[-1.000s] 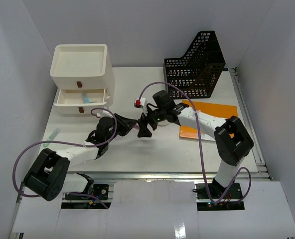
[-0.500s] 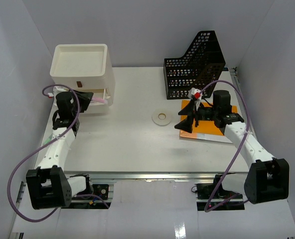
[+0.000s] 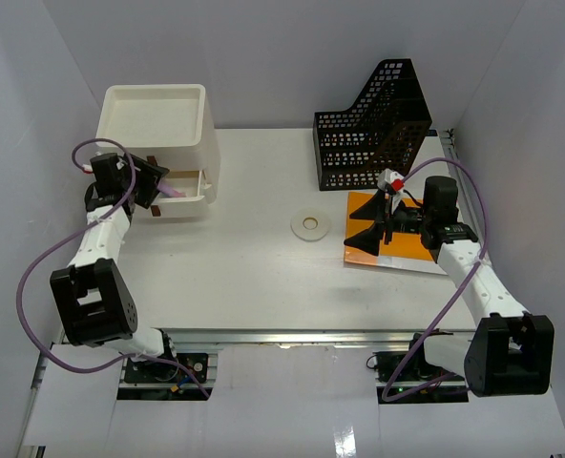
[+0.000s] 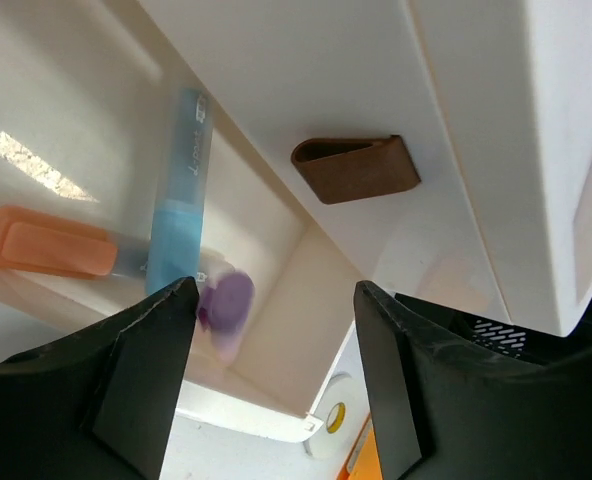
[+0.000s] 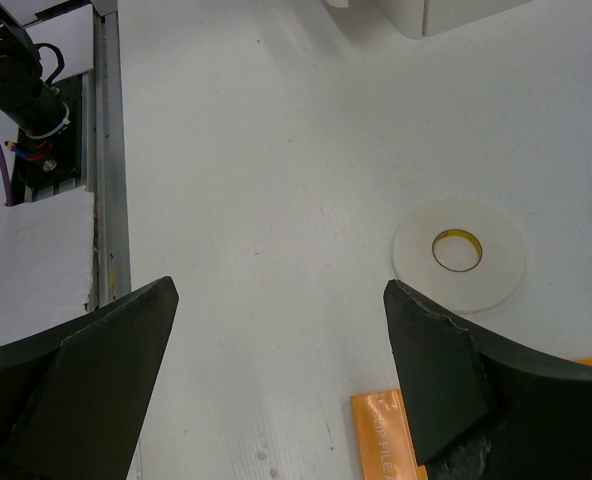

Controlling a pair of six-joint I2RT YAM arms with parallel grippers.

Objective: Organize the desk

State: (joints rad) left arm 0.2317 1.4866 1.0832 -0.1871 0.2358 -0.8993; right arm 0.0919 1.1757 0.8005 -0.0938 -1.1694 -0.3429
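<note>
The white desk [image 3: 244,277] holds a white drawer box [image 3: 158,134] at the back left with its lower drawer [image 3: 189,194] pulled out. My left gripper [image 3: 156,181] is at that drawer, open. In the left wrist view its jaws [image 4: 271,300] stand wide over the drawer. A blurred purple-capped marker [image 4: 224,305] lies loose next to a blue pen [image 4: 179,205] and an orange eraser [image 4: 46,243]. My right gripper [image 3: 362,227] hangs open and empty over the near-left end of an orange file [image 3: 402,229]. In the right wrist view, bare desk shows between its fingertips [image 5: 278,290].
A white tape roll [image 3: 309,225] lies mid-desk, also in the right wrist view [image 5: 459,252]. A black mesh file holder [image 3: 373,129] stands at the back right. A metal rail [image 3: 263,334] runs along the near edge. White walls close in both sides.
The left arm swung from mid-desk to the open drawer, then opened its jaws and let go of the purple-capped marker. The right arm pulled back to the right over the orange file.
</note>
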